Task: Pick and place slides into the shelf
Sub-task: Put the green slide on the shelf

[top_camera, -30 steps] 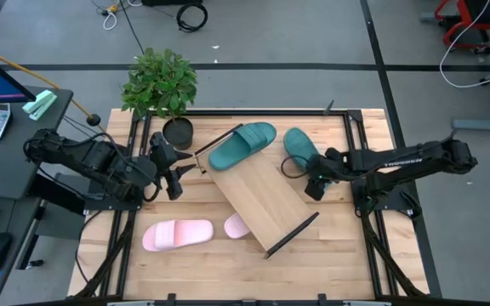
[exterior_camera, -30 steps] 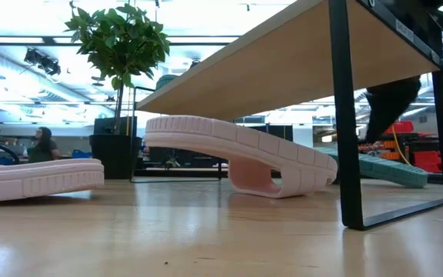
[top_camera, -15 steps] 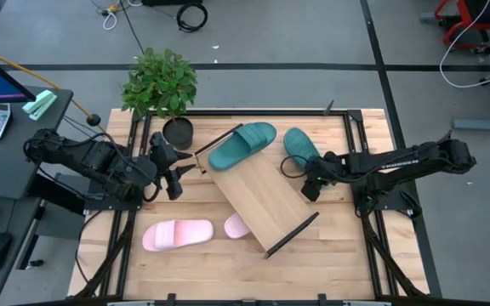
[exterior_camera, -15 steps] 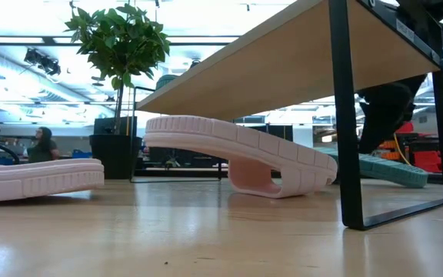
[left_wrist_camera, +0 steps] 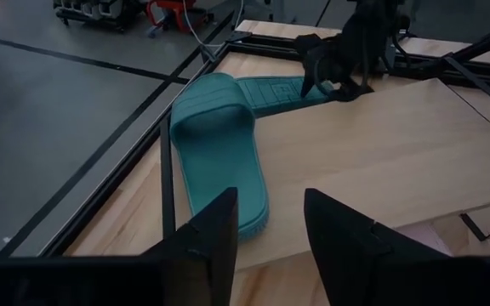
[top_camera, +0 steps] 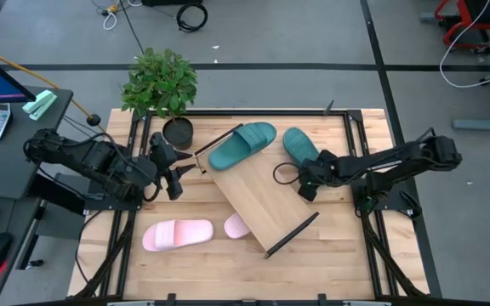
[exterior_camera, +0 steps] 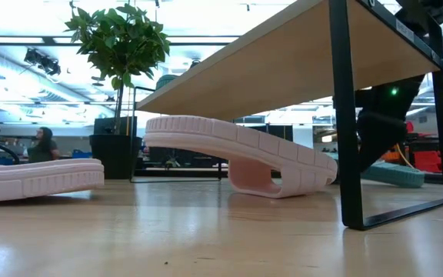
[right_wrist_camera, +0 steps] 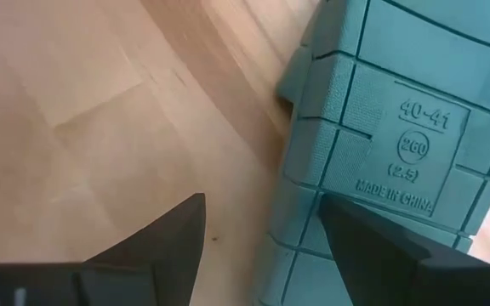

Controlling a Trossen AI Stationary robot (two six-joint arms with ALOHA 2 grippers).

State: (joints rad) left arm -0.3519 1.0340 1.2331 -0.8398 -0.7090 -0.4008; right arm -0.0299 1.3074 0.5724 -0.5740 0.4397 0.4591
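Note:
The shelf (top_camera: 258, 200) stands slantwise on the table. One teal slide (top_camera: 241, 144) lies strap up at the shelf's far end. The other teal slide (top_camera: 300, 146) lies sole up right of the shelf, its tread (right_wrist_camera: 398, 144) filling the right wrist view. One pink slide (top_camera: 177, 234) lies near the table's near left. The second pink slide (exterior_camera: 237, 154) sits under the shelf, tread side up. My right gripper (top_camera: 300, 180) is open at the near end of the upturned teal slide. My left gripper (top_camera: 179, 172) is open, left of the shelf, clear of everything. My right gripper comes from above, pointing down. One finger (right_wrist_camera: 364, 234) stands over the sole's edge (right_wrist_camera: 304, 212) at the near end of the upturned teal slide, the other over bare wood. Whether that finger touches the sole, I cannot tell. The slide lies tilted on the table.
A potted plant (top_camera: 160, 81) stands at the table's far left corner. Black frame rails (top_camera: 356, 161) run along the table's sides. The shelf's black end bar (exterior_camera: 344, 115) stands at its near end. A person (exterior_camera: 43, 142) sits far off in the room.
My right gripper has moved toward the table's left, closer to the shelf, and has sunk lower by the upturned teal slide. The slides and the shelf have stayed where they were.

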